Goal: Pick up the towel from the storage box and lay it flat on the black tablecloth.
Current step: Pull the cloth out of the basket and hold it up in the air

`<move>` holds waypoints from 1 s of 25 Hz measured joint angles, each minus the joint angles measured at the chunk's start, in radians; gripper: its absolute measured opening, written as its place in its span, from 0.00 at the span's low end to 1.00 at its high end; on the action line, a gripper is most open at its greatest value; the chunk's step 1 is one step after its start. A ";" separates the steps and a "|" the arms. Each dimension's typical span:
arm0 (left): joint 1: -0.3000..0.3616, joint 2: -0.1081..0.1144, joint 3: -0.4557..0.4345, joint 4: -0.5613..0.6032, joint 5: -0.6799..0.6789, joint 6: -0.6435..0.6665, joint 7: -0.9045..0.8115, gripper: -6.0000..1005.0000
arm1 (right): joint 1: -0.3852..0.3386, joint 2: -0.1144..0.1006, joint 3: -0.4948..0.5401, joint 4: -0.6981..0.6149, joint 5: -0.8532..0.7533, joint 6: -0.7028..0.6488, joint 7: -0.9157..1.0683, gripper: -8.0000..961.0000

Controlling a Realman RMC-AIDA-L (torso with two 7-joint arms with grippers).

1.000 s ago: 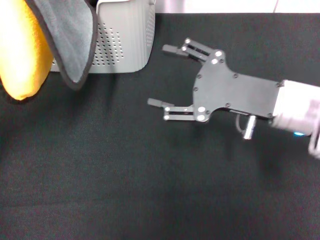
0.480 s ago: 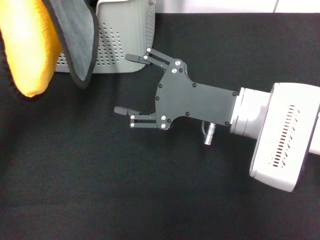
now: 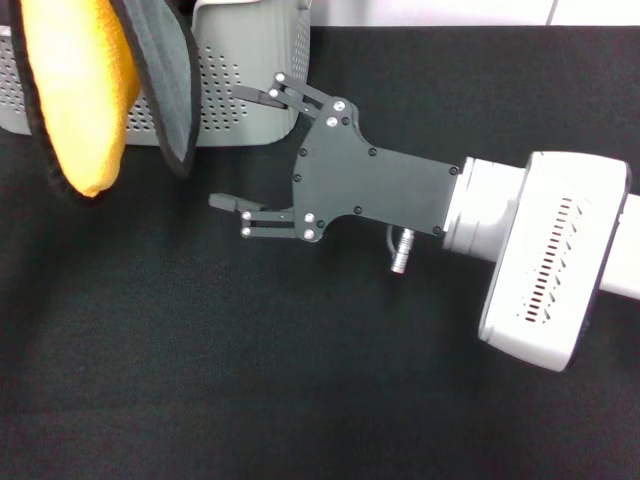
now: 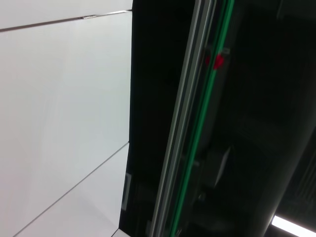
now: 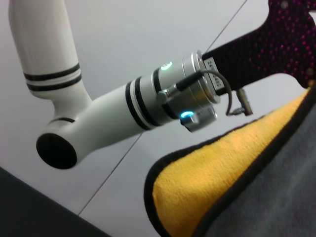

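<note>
The towel (image 3: 85, 100) hangs in the air at the upper left of the head view, yellow-orange on one face, grey on the other, with dark edging. Its top runs out of that view. The right wrist view shows the towel (image 5: 222, 173) just below my left gripper (image 5: 284, 39), which holds it up; the grip itself lies past the frame edge. Behind the towel stands the light grey storage box (image 3: 245, 70). My right gripper (image 3: 228, 147) is open above the black tablecloth (image 3: 200, 350), just right of the towel's hanging edge, with nothing between its fingers.
The white right forearm (image 3: 540, 260) reaches in from the right over the tablecloth. A pale floor strip (image 3: 450, 12) borders the cloth's far edge. The left wrist view shows only a white wall and dark framework.
My right gripper has moved left across the tablecloth, from the middle to close beside the towel and box, still open. The hanging towel has shifted slightly right.
</note>
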 joint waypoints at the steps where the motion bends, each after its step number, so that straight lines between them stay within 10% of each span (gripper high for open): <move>1: -0.002 0.000 0.002 -0.002 -0.006 0.000 0.000 0.03 | 0.007 0.000 -0.005 0.003 0.007 0.000 -0.003 0.89; 25: -0.124 -0.002 0.094 -0.107 -0.113 -0.003 0.013 0.03 | 0.109 0.000 -0.035 0.067 0.102 -0.015 -0.022 0.89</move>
